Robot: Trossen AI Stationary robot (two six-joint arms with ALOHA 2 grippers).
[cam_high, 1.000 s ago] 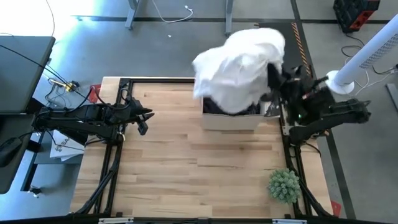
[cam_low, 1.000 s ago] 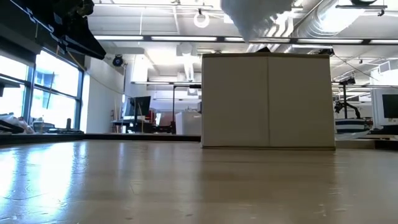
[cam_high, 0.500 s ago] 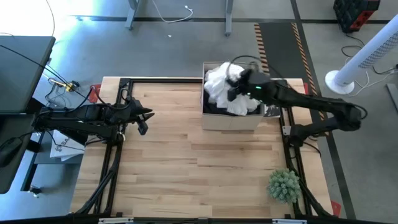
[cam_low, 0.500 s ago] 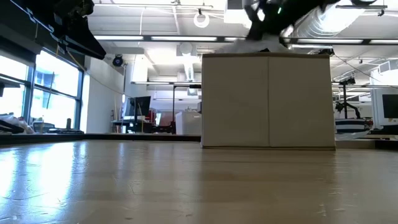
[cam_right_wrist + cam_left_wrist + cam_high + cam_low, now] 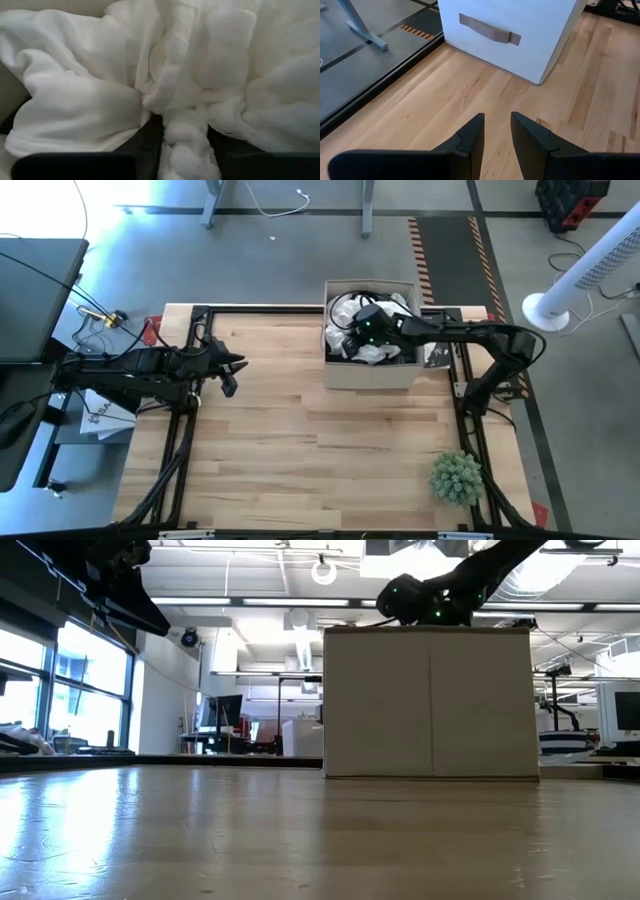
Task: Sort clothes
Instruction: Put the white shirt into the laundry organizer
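A white garment (image 5: pixel 100 100) lies bunched inside the white box (image 5: pixel 370 375) at the table's far right; it also shows in the high view (image 5: pixel 377 353), with dark cloth (image 5: pixel 338 354) beside it in the box. My right gripper (image 5: pixel 360 330) reaches down into the box and is opening to let go of the white garment. In the low view only the right arm (image 5: pixel 425 598) shows above the box's top edge. My left gripper (image 5: pixel 236 366) waits over the table's left side, its fingers a narrow gap apart and empty. The plaid and grey-green garments are out of view. My right gripper has a bunched fold of the white garment (image 5: pixel 185 142) between its two fingers (image 5: pixel 150 142). The fingers come from above, slanting down into the box from its right side. The rest of the garment lies crumpled in the box around the fingers.
A small spiky green plant (image 5: pixel 457 477) stands at the table's near right corner. The box has a strap handle (image 5: pixel 489 29) on the side that faces the left arm. Bare wooden table (image 5: pixel 300 440) spreads between the left arm and the box.
My right gripper has gone down into the box with the white garment. The garment hung spread out high above the box a second ago; now it lies bunched inside the box.
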